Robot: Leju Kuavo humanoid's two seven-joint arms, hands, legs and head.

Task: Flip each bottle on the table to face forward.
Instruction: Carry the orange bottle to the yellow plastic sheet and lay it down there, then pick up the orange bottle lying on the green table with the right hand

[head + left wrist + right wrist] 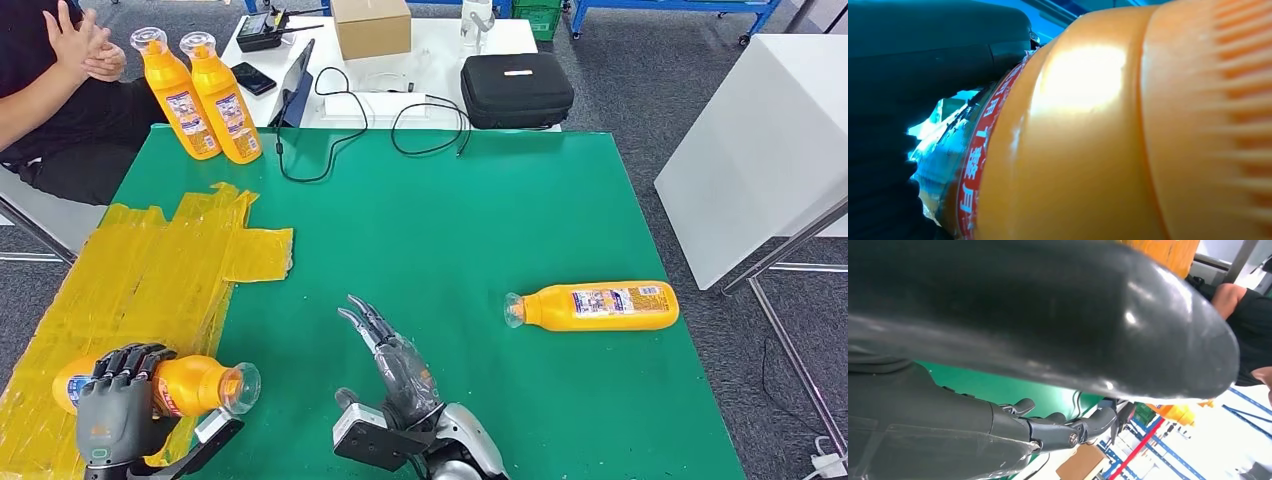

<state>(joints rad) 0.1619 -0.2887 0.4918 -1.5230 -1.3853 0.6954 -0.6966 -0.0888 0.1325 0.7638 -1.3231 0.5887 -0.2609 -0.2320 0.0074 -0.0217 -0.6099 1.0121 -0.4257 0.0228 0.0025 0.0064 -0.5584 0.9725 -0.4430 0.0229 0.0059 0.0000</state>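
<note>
- Left hand (118, 402), near the counter's (420, 220) front-left corner, wraps its fingers around an orange bottle (195, 385) lying sideways over yellow tape (150, 270).
- Right hand (395, 365) hovers at the front edge, fingers straight and spread, holding nothing.
- A second bottle (598, 306) lies near the right edge.
- Two upright bottles (205, 95) stand at the back-left corner.

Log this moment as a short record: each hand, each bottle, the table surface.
left hand: grips a lying bottle over the yellow tape patch
right hand: open, fingers extended above the green table, holding nothing
lying bottle at right: on its side, untouched
standing bottles: two upright at far left corner
person: seated at far left
</note>
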